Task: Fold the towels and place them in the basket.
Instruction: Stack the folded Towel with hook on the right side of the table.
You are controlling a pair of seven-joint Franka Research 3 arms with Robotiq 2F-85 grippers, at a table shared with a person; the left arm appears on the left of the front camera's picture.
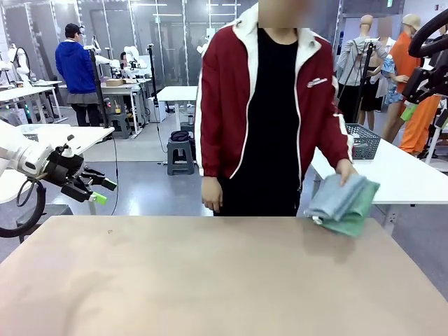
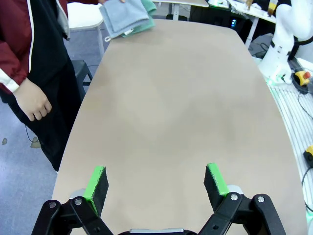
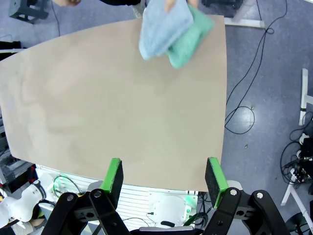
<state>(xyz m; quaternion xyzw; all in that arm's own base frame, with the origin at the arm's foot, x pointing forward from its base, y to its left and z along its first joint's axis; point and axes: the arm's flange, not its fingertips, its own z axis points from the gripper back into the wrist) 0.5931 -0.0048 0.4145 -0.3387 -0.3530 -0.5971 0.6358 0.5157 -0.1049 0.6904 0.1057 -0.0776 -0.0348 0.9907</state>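
— So where do we stand? Our left hand [image 2: 155, 183] hangs at the left edge of the counter [image 1: 210, 280], fingers spread as wide as they go, nothing between them. Our right hand [image 3: 165, 178] sits above the near right end of the counter, fingers also well apart and bare.

— And the towels?

— The person's hand [image 1: 344, 170] has both of them, the grey towel [image 1: 334, 198] lying over the green towel [image 1: 355, 213], at the far right corner of the counter. They look folded, not bunched. We can't tell if they rest on the surface or hover just over it. The basket [image 1: 364, 140] stands on another white table behind the person, well apart from our counter.

— What worries us, then?

— First, reaching in while that hand is on the cloth. We could pinch fingers or tug the pile off the edge, since it sits right at the corner.

— And if we wait?

— Then the stack itself is the trouble. With one towel on top of the other, a pinch may catch both layers, and we fold two as one. Terry cloth clings, too, so a corner may drag its neighbour along.

— The basket?

— Likely out of our reach where it stands. Unless someone brings it over, any folded towel has nowhere to go.
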